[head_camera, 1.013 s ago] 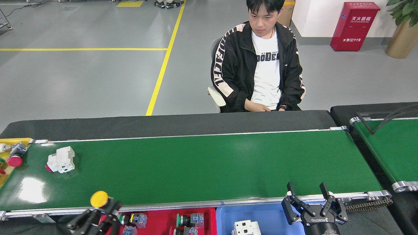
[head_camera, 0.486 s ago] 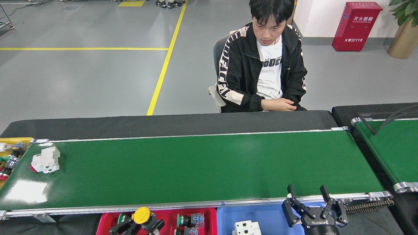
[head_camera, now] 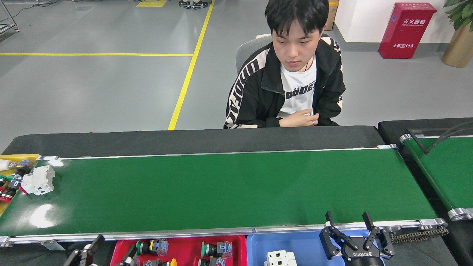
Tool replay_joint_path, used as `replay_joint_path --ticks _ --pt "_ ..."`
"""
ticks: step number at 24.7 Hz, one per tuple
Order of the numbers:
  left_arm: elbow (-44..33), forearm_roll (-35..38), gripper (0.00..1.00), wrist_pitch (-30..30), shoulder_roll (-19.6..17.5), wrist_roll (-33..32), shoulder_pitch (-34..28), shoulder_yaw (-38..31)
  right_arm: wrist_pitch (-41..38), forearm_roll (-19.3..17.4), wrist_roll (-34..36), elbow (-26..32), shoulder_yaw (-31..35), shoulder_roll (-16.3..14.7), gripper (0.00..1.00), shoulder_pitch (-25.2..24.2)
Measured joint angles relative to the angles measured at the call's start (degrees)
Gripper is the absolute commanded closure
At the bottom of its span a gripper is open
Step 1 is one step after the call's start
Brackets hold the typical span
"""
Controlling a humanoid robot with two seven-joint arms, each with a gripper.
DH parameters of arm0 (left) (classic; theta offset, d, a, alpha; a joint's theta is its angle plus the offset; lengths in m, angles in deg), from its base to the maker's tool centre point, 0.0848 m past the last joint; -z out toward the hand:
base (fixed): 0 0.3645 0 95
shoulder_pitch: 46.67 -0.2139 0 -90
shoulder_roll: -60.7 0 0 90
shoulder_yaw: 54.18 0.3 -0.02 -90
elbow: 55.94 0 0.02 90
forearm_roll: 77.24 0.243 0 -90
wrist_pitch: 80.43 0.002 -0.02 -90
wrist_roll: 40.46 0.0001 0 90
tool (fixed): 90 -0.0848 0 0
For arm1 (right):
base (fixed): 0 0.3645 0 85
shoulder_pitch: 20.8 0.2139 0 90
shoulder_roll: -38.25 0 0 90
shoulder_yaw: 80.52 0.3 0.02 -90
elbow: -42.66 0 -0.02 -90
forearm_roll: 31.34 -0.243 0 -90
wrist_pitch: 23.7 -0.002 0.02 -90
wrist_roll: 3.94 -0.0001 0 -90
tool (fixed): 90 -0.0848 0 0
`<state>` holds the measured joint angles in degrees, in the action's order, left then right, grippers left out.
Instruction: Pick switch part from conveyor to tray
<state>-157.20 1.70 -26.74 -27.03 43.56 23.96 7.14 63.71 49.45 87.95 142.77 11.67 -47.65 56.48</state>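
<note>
A white switch part (head_camera: pixel 37 180) lies on the far left end of the green conveyor (head_camera: pixel 221 184), right at the belt's edge. My left gripper (head_camera: pixel 112 249) is at the bottom edge, by the left end of the red tray (head_camera: pixel 240 242), open and empty. A yellow-capped button part (head_camera: pixel 171 263) lies in that tray among several push-button parts (head_camera: pixel 218 249). My right gripper (head_camera: pixel 347 221) hangs open and empty over the blue tray (head_camera: pixel 295 244), just in front of the belt's near rail. A white part (head_camera: pixel 279 258) rests in the blue tray.
A yellow bin (head_camera: pixel 18 158) with mixed parts sits past the belt's left end. A person (head_camera: pixel 288 88) sits behind the black far ledge. A second green belt (head_camera: pixel 443 166) angles in at the right. A chain drive (head_camera: pixel 419 233) is by the near right corner.
The white part rode left to the belt's end. My left gripper carried the yellow button right over the red tray and opened; the button now lies in the tray. The person leaned forward.
</note>
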Motion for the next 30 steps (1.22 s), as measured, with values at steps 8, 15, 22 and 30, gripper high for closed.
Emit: replay_joint_path --ticks 8,15,22,30 --pt "-0.01 5.65 0.0 10.29 2.4 1.87 -1.1 4.63 0.06 0.0 -0.01 0.0 0.0 0.03 0.01 0.34" --pt "-0.01 7.35 0.0 14.62 2.75 3.2 0.17 11.29 0.13 -0.27 -0.04 0.01 0.33 0.02 0.01 0.06" --pt "-0.02 7.36 0.0 17.49 2.71 2.81 2.16 14.37 1.05 -0.3 -0.14 0.21 1.23 0.02 0.01 -1.61" --pt "-0.02 7.36 0.0 17.9 2.72 1.78 2.3 14.56 1.18 -0.37 -0.49 0.26 1.28 -0.07 0.01 -1.75"
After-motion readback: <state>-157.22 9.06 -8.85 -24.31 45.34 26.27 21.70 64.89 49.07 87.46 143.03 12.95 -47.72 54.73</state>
